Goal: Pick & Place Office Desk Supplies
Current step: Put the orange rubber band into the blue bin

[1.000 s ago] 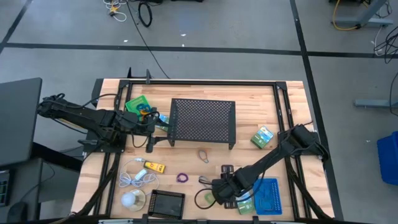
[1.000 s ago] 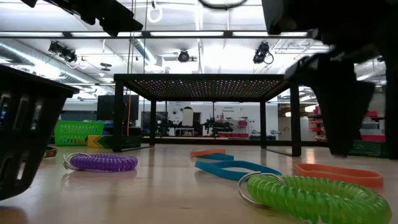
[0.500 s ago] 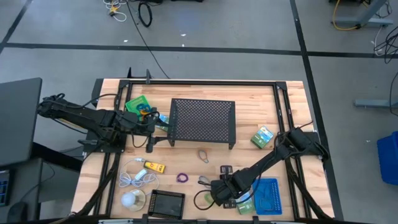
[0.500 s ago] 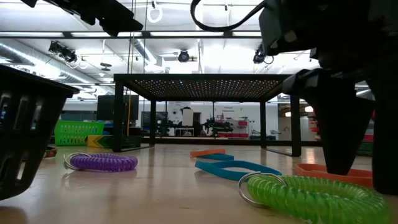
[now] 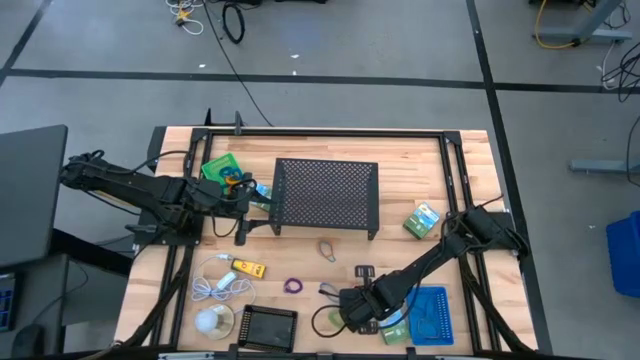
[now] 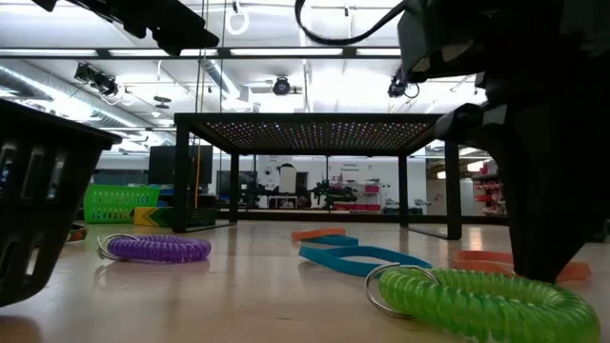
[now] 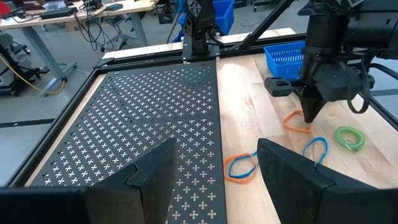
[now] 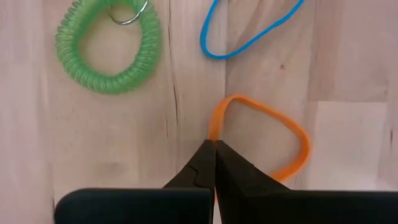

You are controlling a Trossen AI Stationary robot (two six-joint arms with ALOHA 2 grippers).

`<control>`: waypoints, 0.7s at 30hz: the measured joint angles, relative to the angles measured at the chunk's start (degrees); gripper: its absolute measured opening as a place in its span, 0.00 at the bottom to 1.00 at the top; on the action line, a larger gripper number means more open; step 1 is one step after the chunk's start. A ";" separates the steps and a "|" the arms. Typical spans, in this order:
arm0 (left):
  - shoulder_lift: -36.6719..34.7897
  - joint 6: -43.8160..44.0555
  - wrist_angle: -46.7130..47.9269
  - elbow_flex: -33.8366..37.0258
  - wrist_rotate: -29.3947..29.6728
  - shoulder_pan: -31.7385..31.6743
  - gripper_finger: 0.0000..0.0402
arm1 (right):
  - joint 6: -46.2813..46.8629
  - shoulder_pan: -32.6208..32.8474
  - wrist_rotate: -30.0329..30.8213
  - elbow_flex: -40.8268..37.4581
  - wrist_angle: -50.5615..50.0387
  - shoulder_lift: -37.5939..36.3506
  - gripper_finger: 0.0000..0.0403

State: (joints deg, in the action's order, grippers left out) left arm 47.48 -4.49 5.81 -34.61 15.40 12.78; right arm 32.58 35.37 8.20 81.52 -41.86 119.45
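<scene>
An orange loop (image 8: 292, 140) lies flat on the wooden table near its front edge. My right gripper (image 8: 215, 146) stands over it, shut on its strand. Beside it lie a green coiled loop (image 8: 107, 53) and a blue loop (image 8: 245, 37). The low view shows my right gripper (image 6: 545, 272) with its tips at table height behind the green coil (image 6: 477, 300). A purple coil (image 5: 293, 286) lies farther left. My left gripper (image 7: 214, 177) hangs open above the left end of the black mesh shelf (image 7: 137, 118) with nothing between its fingers. My right gripper pinches the orange loop's strand (image 8: 214, 127) at one bend, between its two fingertips. The fingers come from above, pointing steeply down. The loop lies flat and slack on the table.
The black mesh shelf (image 5: 327, 195) stands mid-table. A blue tray (image 5: 432, 312) sits just right of my right gripper and a black tray (image 5: 268, 326) to its left. A white cable (image 5: 220, 285), a white ball (image 5: 210, 320), a yellow block (image 5: 248, 267) and green packets (image 5: 422, 220) lie around.
My right gripper has sunk a little toward the table and shut its fingers on the orange loop. The loop has stayed flat on the table.
</scene>
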 joint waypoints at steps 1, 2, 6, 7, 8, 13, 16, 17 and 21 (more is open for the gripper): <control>0.00 0.00 0.02 0.00 0.00 0.00 0.57 | 0.05 0.11 0.70 0.10 -0.47 -0.19 0.01; 0.00 0.00 0.00 0.00 0.00 0.00 0.57 | 0.16 0.13 1.30 0.26 -1.09 -0.51 0.01; 0.00 0.00 0.02 0.00 0.00 0.00 0.57 | 1.46 0.22 2.72 2.33 -5.52 -1.91 0.00; 0.00 0.00 0.00 0.00 0.00 0.00 0.57 | 1.63 0.29 3.18 2.99 -6.87 -2.21 0.00; 0.00 0.00 0.00 0.00 0.00 0.00 0.57 | 1.70 0.50 3.83 3.60 -8.68 -2.49 0.00; 0.00 0.00 0.00 0.00 0.00 0.01 0.57 | 3.33 0.88 6.30 6.61 -15.55 -3.16 0.00; 0.02 -0.03 0.00 0.00 0.00 0.02 0.57 | 3.98 1.04 6.35 8.47 -18.59 -3.21 0.00; 0.02 -0.09 0.00 0.00 0.00 0.02 0.57 | 3.73 1.16 6.18 8.78 -19.03 -3.23 0.00; 0.02 -0.15 0.00 0.00 0.00 0.00 0.57 | 2.69 1.05 0.87 8.99 -14.95 -3.23 0.01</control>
State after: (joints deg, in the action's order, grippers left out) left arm 47.51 -4.64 5.80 -34.61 15.40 12.78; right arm 35.27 36.42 9.08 90.51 -56.81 116.23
